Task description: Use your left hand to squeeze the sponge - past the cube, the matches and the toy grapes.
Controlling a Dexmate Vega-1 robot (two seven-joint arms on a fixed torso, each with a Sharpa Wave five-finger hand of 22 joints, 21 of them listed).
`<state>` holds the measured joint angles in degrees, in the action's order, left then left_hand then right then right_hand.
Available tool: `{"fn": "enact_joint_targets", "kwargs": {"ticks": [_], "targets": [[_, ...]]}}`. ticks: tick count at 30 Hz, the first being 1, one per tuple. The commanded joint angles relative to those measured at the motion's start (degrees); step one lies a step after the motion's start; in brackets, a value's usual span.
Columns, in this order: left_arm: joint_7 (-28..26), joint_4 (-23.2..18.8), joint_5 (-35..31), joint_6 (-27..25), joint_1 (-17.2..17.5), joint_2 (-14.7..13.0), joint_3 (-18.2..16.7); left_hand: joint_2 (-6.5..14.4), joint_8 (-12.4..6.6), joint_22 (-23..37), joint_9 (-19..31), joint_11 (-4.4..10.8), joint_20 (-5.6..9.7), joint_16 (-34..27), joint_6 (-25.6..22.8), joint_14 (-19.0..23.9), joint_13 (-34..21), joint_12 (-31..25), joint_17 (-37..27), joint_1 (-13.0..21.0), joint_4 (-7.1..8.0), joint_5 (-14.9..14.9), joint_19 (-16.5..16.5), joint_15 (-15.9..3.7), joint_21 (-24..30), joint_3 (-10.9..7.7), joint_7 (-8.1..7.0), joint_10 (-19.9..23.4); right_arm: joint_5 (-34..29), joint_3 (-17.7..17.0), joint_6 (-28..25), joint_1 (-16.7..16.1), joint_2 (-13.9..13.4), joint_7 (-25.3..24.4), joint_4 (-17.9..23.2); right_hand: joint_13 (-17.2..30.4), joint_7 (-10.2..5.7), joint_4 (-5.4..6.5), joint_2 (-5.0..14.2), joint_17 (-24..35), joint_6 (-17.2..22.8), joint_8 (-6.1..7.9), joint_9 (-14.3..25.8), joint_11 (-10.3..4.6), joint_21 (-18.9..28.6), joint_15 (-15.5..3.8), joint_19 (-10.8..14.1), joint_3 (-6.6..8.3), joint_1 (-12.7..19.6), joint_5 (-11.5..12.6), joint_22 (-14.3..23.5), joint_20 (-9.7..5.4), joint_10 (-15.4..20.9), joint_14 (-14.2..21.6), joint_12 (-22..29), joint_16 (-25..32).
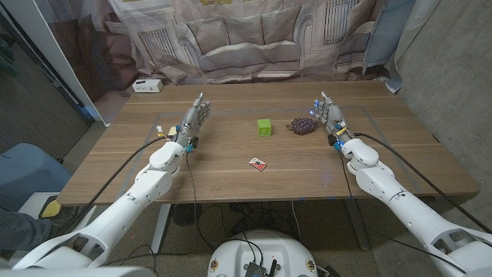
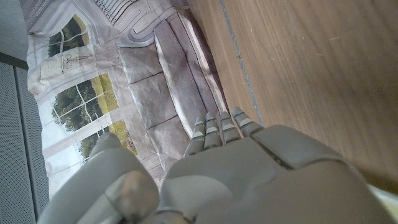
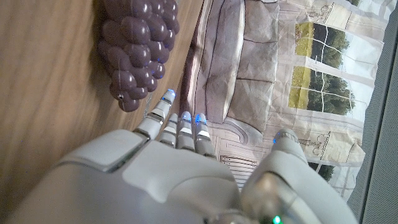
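The wooden table (image 1: pixel 231 165) is flanked by both hands: the left hand (image 1: pixel 192 121) is held upright and empty, fingers extended together, and the right hand (image 1: pixel 330 115) likewise, just beside the toy grapes (image 1: pixel 301 125). The green cube (image 1: pixel 264 127) is seen mid-table, the matches (image 1: pixel 257 163) nearer the robot. The sponge can be partly made out by the left hand.

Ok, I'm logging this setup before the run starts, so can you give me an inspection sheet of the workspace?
Surface: wooden table, bare wood.
Job's things: green cube, purple toy grapes and matches mid-table; sponge partly hidden by the left hand.
Clutter: white box at far left corner.
Hands: left hand and right hand hold nothing, fingers extended; the right is beside the grapes.
Cables: black cables along both arms and under the table.
Surroundings: printed sofa backdrop behind the table.
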<state>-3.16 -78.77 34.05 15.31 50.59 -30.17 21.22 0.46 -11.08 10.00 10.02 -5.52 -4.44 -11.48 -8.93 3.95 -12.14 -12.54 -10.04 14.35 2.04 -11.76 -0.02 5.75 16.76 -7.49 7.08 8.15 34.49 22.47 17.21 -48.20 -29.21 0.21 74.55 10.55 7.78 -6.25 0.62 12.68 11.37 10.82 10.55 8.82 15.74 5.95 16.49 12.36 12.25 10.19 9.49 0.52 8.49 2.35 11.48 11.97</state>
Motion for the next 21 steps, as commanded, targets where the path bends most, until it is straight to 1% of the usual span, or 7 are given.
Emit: {"fn": "enact_joint_targets", "kwargs": {"ticks": [1,4,9,12,16,19,21], "targets": [[-7.45,-6.33,-4.35,-0.44,3.46,-1.73,-0.58,0.42,-0.56,0.08,0.22,-0.27,-0.44,-0.53,-1.42,1.76,0.02,-0.70,-0.25,1.20,-0.41,-0.11,1.82,-0.05,0.39,-0.72,-0.13,1.76,-2.53,0.86,1.87,-1.10,0.38,-1.74,0.78,0.32,0.76,0.08,0.03,0.08,0.61,0.26,0.07,0.21,0.23,0.18,0.60,0.20,0.24,0.33,0.30,0.22,0.31,0.33,0.45,0.33],[-8.02,-6.77,-5.19,0.33,3.91,-2.22,-0.98,0.54,-0.71,0.08,0.24,-0.04,-0.57,-0.64,-2.39,2.87,0.17,-1.02,-0.23,1.69,-0.81,0.07,3.44,-0.28,0.55,-0.87,-0.28,2.87,-3.08,0.79,2.18,-1.56,0.22,-2.48,1.33,0.32,0.72,0.08,0.02,0.07,0.66,0.28,0.06,0.23,0.17,0.16,0.68,0.16,0.19,0.33,0.30,0.24,0.44,0.38,0.47,0.34],[-10.02,-8.37,-6.63,-0.57,4.70,-3.34,-1.69,0.58,-0.99,0.09,0.27,0.11,-0.57,-1.00,-4.31,5.30,0.33,-1.49,-0.24,2.35,-1.43,0.34,5.58,-0.46,0.62,-1.01,-0.55,4.66,-3.51,0.40,2.25,-2.36,-0.51,-3.20,2.14,0.32,0.63,0.07,0.08,0.06,0.87,0.35,0.06,0.21,0.12,0.13,0.81,0.16,0.19,0.33,0.31,0.19,0.55,0.51,0.47,0.39],[-10.00,-8.80,-6.96,-1.25,4.59,-3.88,-1.78,0.55,-1.06,0.10,0.28,0.07,-0.76,-1.00,-4.88,5.85,0.36,-1.63,-0.24,2.55,-1.63,0.42,6.49,-0.51,0.72,-1.04,-0.49,5.26,-3.19,0.13,1.53,-2.63,-0.85,-3.45,2.64,0.33,0.59,0.06,0.14,0.05,1.01,0.40,0.06,0.20,0.07,0.07,0.88,0.17,0.21,0.34,0.31,0.19,0.78,0.64,0.54,0.43],[-4.92,-4.28,-5.71,3.15,2.42,-2.90,-1.34,0.49,-1.13,0.11,0.30,-0.10,-0.89,-1.10,-5.70,6.92,0.40,-1.76,-0.24,2.83,-1.94,0.53,7.90,-0.68,0.90,-1.06,-0.55,5.92,-2.96,-0.34,1.03,-2.98,-1.62,-3.49,2.87,0.33,0.48,0.04,0.24,0.04,1.18,0.46,0.06,0.13,0.02,0.10,1.03,0.19,0.25,0.35,0.31,0.18,1.05,0.76,0.61,0.46],[-2.49,-1.04,-4.46,7.02,1.40,-0.98,-1.26,0.15,-1.32,0.12,0.33,-0.24,-0.90,-1.13,-6.81,7.79,0.42,-2.06,-0.25,3.03,-2.26,0.63,8.81,-0.69,0.89,-0.95,-0.50,7.05,-1.76,-0.80,0.63,-3.59,-2.43,-2.19,3.44,0.34,0.44,0.02,0.34,0.03,1.29,0.49,0.06,0.11,-0.03,0.10,1.12,0.22,0.30,0.36,0.32,0.23,1.24,0.80,0.66,0.47],[-1.64,0.49,-3.38,9.08,1.08,0.43,-1.43,-0.29,-1.40,0.12,0.35,0.16,-0.98,-1.16,-7.52,8.49,0.42,-2.31,-0.25,3.20,-2.57,0.71,9.40,-1.08,0.82,-0.79,-0.61,7.97,-1.19,-1.36,1.15,-4.63,-2.80,-2.14,4.34,0.34,0.42,0.01,0.41,0.02,1.31,0.49,0.06,0.09,-0.05,0.07,1.16,0.25,0.33,0.37,0.32,0.19,1.24,0.81,0.64,0.47]]}}
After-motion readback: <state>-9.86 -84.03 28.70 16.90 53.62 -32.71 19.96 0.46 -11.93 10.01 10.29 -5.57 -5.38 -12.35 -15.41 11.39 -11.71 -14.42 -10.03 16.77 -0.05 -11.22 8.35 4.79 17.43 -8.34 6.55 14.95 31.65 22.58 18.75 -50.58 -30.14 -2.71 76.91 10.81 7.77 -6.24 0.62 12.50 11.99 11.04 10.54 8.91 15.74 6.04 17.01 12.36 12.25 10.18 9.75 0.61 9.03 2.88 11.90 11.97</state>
